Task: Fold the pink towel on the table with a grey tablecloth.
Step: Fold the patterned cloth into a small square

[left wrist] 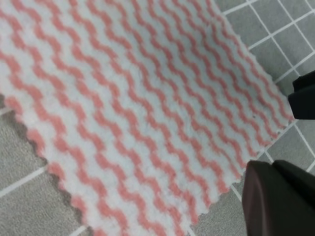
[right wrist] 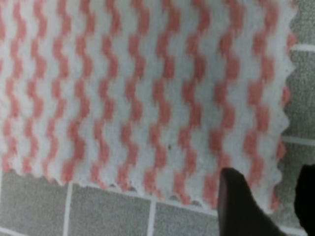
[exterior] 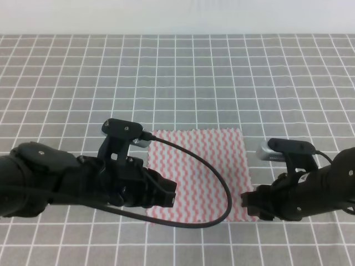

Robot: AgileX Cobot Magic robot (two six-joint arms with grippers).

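The left gripper (exterior: 169, 194) and its cable hide the near-left corner of the pink towel (exterior: 208, 166) in the high view. Both wrist views crop the towel at their edges. The right gripper (exterior: 248, 203) shows too little to judge its jaws.

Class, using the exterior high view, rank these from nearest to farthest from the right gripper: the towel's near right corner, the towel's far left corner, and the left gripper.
Measured from the right gripper:
1. Near right corner of the pink towel, just beside the fingertips.
2. Left gripper, across the towel at its near left side.
3. Far left corner, up at the back, farthest.
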